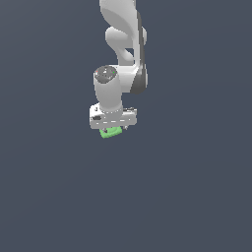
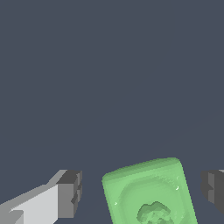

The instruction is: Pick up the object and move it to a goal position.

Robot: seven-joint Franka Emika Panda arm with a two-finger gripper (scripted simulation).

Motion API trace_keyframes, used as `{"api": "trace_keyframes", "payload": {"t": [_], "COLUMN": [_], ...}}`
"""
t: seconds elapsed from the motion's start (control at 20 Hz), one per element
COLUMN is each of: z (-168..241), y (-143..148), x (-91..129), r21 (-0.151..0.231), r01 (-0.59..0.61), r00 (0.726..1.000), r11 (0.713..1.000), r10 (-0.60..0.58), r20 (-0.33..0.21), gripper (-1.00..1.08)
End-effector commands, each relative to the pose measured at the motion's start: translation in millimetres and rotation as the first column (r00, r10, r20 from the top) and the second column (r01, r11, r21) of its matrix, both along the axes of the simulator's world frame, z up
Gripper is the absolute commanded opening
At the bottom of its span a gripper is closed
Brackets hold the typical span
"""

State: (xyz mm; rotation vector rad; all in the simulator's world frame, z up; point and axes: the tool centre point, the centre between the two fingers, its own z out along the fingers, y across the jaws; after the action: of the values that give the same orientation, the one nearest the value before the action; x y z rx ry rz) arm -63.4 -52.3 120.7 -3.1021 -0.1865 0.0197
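My gripper (image 2: 140,192) is spread wide: in the wrist view one dark finger pad (image 2: 70,192) stands off to one side of the green block (image 2: 148,194) and the other pad sits at the opposite edge of the picture, with bare floor showing between each pad and the block's sides, so nothing is clamped yet. The block lies flat between my fingers, a little askew to the line they make, its moulded circular mark facing up. In the exterior view the block (image 1: 110,132) peeks out just under the white body of my gripper (image 1: 113,125), so I judge I am low over it and close to grasp height, though I cannot tell whether my fingertips reach the dark floor (image 1: 197,197).

By my reckoning the approach and alignment are done; closing on the block, lifting it and carrying it to the goal all remain, and no goal marker shows in either view.

My arm (image 1: 123,44) comes down from the top of the exterior view, the wrist pointing straight down
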Motion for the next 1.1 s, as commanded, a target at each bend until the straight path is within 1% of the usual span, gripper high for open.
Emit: {"api": "trace_keyframes", "payload": {"t": [0.0,0.3,0.55,0.8,1.05], "z": [-8.9,-26.0,-34.8,-39.4,-40.2], "y": [-10.1,-28.2,-36.7,-40.9,-41.7], "x": [-15.5,-50.0,-70.5,-82.3,-84.3], "r21": [-0.007,-0.021,-0.028,-0.032,-0.033], "r01": [-0.051,-0.159,-0.22,-0.255,-0.259], "r00": [0.999,0.987,0.975,0.967,0.966], "r11": [0.999,0.987,0.975,0.967,0.965], "r10": [0.051,0.16,0.221,0.255,0.26], "r20": [0.004,0.011,0.013,0.014,0.014], "gripper": [1.0,1.0,1.0,1.0,1.0]}}
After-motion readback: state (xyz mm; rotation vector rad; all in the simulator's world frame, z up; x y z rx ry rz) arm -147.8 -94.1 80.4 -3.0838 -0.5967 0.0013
